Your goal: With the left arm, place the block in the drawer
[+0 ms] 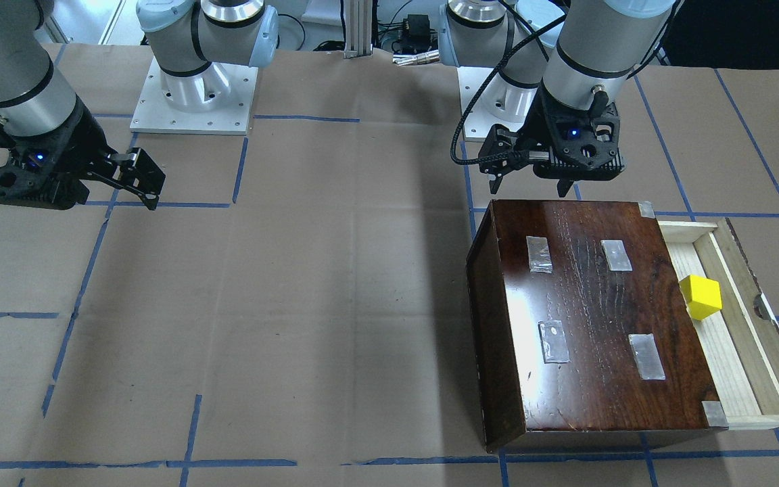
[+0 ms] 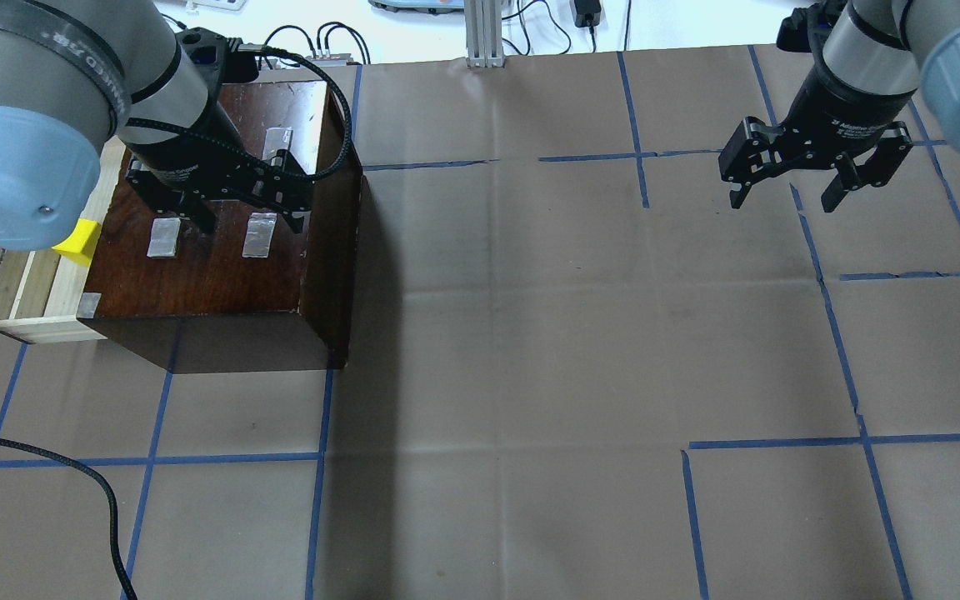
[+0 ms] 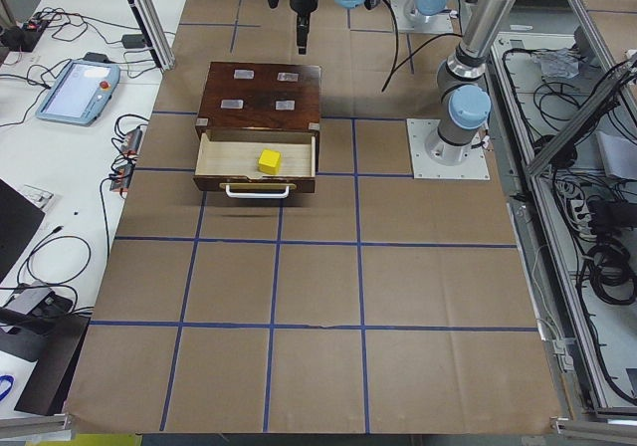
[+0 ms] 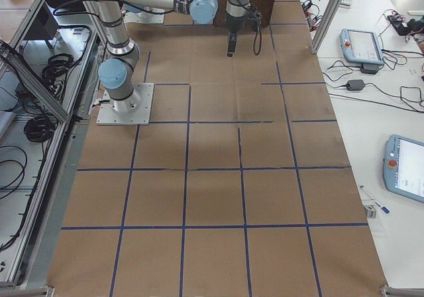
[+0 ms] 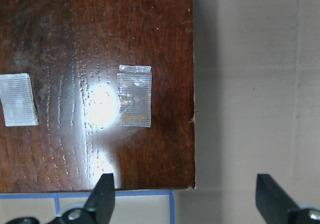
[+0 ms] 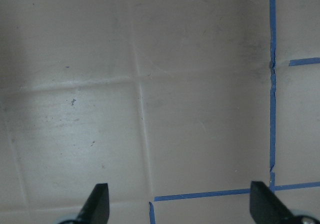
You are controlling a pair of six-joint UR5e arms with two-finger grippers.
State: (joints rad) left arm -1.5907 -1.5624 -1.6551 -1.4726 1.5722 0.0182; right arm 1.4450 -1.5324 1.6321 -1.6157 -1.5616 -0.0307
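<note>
Small bright yellow cube [image 1: 700, 296] lay inside the pulled-out shallow pale unfinished-wood drawer [image 1: 717, 352], resting on the drawer floor just beside the open mouth of the dark glossy wooden box casing [image 1: 585, 318], apart from both claws. Judged the placing step complete, since nothing held the cube. Cube judged light and rigid: flat faces, crisp edges, smooth matte-looking surface, likely plastic or painted wood, not fragile, little risk of crushing. If it had to be regrasped, the best hold would be a pinch across two opposite flat faces, claw coming straight down. The faces toward the drawer's sides looked freer; the other pair sat hemmed between the casing edge and the drawer's inner wall. Drawer wood looked raw, with a visible grain, so the cube should not slide readily. Casing top was highly polished and reflective, and carried four translucent tape patches [image 1: 539, 254]. The black two-finger left claw [image 2: 251, 218] hung over the robot-side edge of the casing top, jaws spread wide, holding nothing. The black right claw [image 2: 782, 200] hung over the brown-paper desk with blue tape grid [image 1: 295, 304], well apart from the box, jaws likewise spread and empty
</note>
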